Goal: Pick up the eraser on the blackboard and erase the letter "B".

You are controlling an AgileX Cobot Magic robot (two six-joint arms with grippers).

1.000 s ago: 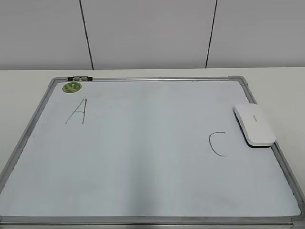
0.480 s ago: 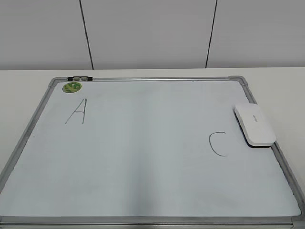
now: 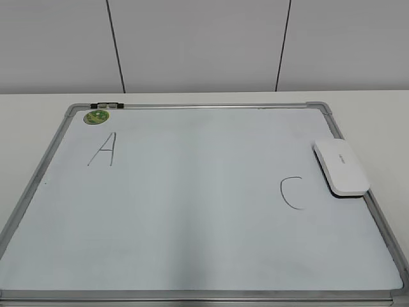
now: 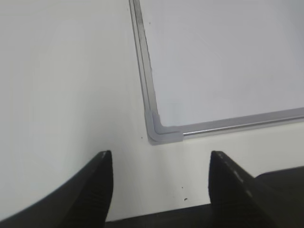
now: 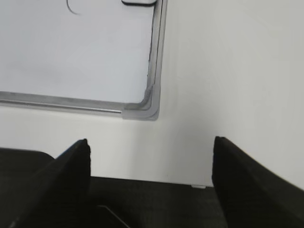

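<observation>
The blackboard (image 3: pixel 192 211), a pale whiteboard in a silver frame, lies flat on the table. The white eraser (image 3: pixel 340 167) rests on its right edge, next to a drawn "C" (image 3: pixel 291 192). An "A" (image 3: pixel 103 149) is at the upper left, below a green sticker (image 3: pixel 97 116). No letter "B" shows anywhere on the board. My left gripper (image 4: pixel 156 164) is open and empty over bare table, just off the board's near left corner (image 4: pixel 161 133). My right gripper (image 5: pixel 149 152) is open and empty, just off the near right corner (image 5: pixel 142 111). The eraser's dark edge (image 5: pixel 138 2) shows at the top of the right wrist view.
The white table (image 3: pixel 32 109) surrounds the board. A grey panelled wall (image 3: pixel 192 45) stands behind it. A dark surface below the table's front edge (image 5: pixel 142 199) shows in both wrist views.
</observation>
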